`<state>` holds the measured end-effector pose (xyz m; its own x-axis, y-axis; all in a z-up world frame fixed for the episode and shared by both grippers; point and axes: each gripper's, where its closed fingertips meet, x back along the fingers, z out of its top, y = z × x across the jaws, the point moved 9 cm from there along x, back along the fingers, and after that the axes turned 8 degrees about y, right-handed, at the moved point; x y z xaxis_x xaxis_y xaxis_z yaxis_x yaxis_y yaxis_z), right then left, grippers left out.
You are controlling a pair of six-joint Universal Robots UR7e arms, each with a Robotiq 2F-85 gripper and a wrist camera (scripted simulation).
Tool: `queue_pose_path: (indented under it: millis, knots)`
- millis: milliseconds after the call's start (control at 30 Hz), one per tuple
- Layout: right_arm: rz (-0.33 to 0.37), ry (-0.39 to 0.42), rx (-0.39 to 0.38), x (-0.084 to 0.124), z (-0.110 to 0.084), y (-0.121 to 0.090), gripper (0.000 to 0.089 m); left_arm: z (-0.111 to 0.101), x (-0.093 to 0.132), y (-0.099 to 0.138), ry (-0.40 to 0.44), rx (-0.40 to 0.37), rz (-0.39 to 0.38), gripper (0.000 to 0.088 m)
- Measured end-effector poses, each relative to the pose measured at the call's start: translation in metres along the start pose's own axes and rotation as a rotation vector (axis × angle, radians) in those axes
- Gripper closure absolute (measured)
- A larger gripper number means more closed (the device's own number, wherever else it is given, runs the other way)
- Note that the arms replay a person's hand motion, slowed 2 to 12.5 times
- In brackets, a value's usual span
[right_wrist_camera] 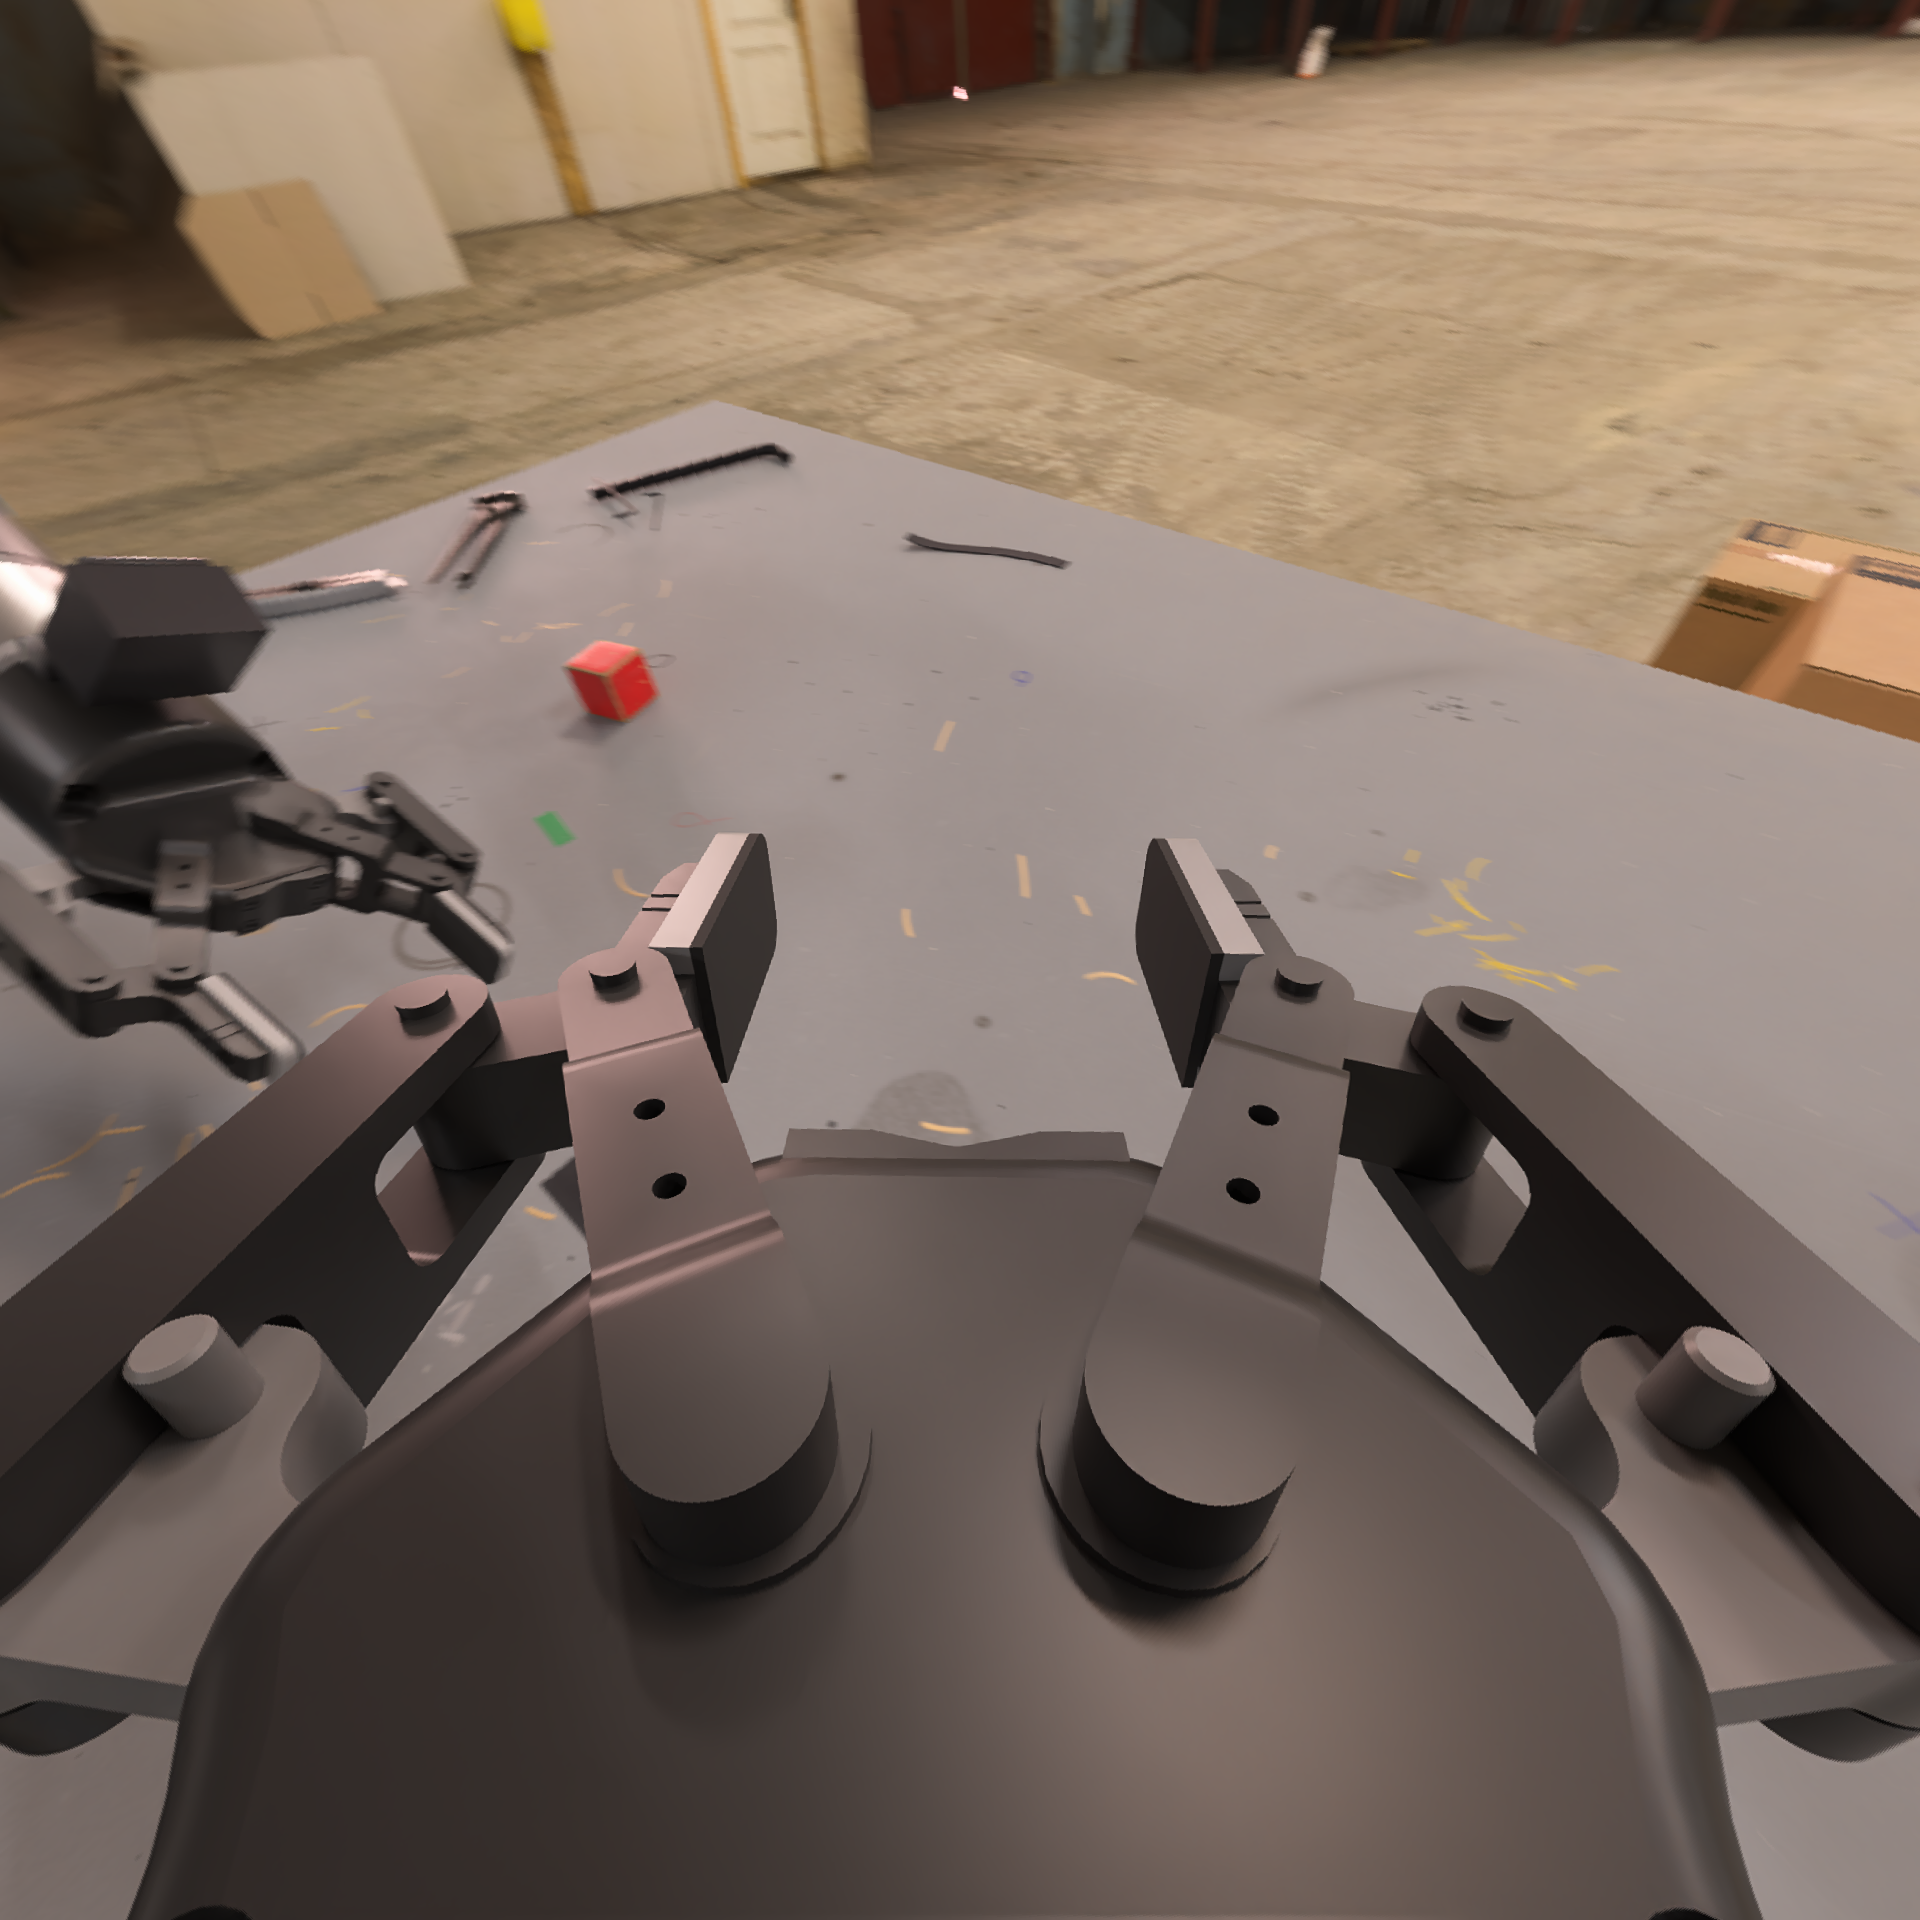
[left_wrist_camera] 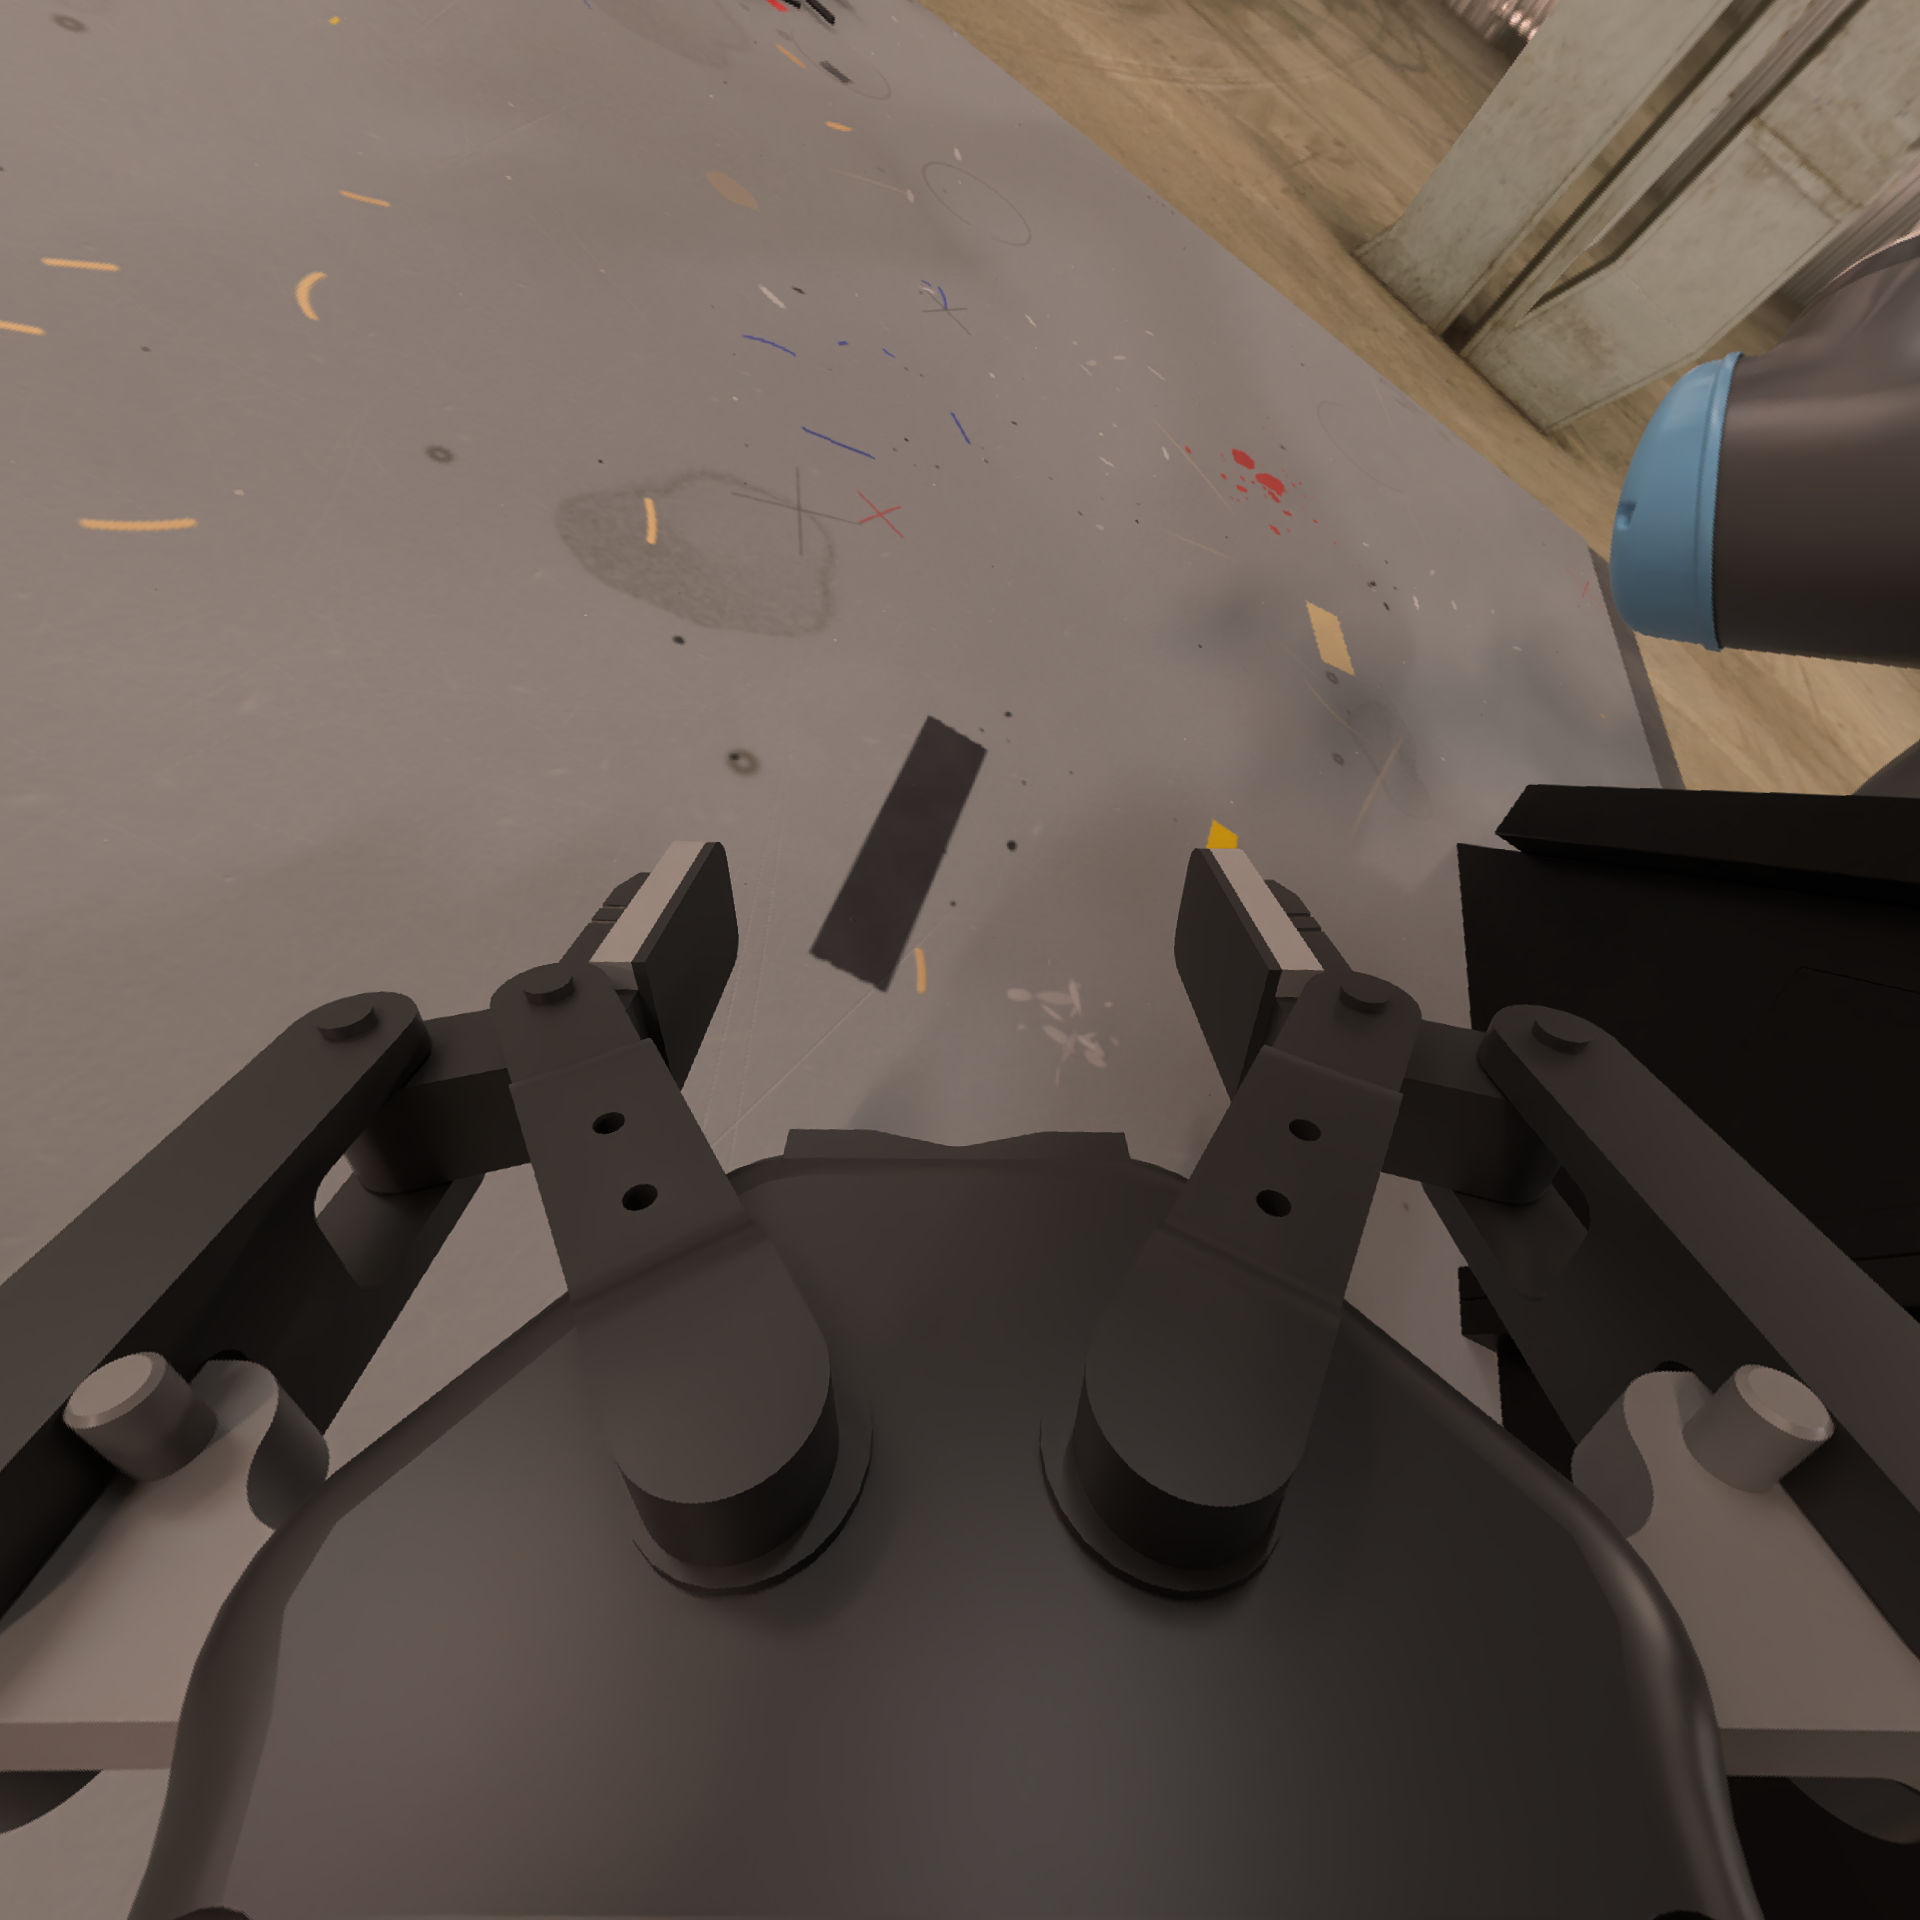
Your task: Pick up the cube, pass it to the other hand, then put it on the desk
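A small red cube (right_wrist_camera: 611,680) rests on the grey desk (right_wrist_camera: 1143,727) in the right wrist view, far ahead and left of my right gripper (right_wrist_camera: 956,894), which is open and empty above the desk. The left gripper shows farther off at the left of that view (right_wrist_camera: 384,987), open, empty and nearer than the cube. In the left wrist view my left gripper (left_wrist_camera: 956,883) is open and empty over the desk (left_wrist_camera: 416,675). The cube does not show in the left wrist view.
Pliers (right_wrist_camera: 478,535), a black L-shaped tool (right_wrist_camera: 691,473), a black strip (right_wrist_camera: 987,551) and a grey tool (right_wrist_camera: 322,592) lie at the desk's far end. A dark tape patch (left_wrist_camera: 899,852) marks the desk. A black block (left_wrist_camera: 1683,987) and an arm joint with a blue cap (left_wrist_camera: 1683,499) stand at the right. Cardboard boxes (right_wrist_camera: 1808,623) sit on the floor.
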<state>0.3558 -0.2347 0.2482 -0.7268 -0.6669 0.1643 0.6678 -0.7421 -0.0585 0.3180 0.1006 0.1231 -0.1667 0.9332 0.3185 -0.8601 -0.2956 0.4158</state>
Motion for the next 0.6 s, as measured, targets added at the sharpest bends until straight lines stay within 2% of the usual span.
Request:
queue_pose_path:
  millis: [300,433,600]
  knots:
    - [0.309,0.033,-0.096,-0.034,-0.028,-0.043,0.0278,0.012,0.020,0.006,-0.002,-0.018,-0.005,0.0141]
    - [0.425,0.022,-0.144,-0.044,-0.046,-0.062,0.0284,0.019,0.034,0.006,0.004,-0.043,0.025,0.0141]
    - [0.536,-0.010,-0.188,-0.053,-0.067,-0.082,0.0301,0.029,0.057,0.002,0.008,-0.082,0.104,0.0141]
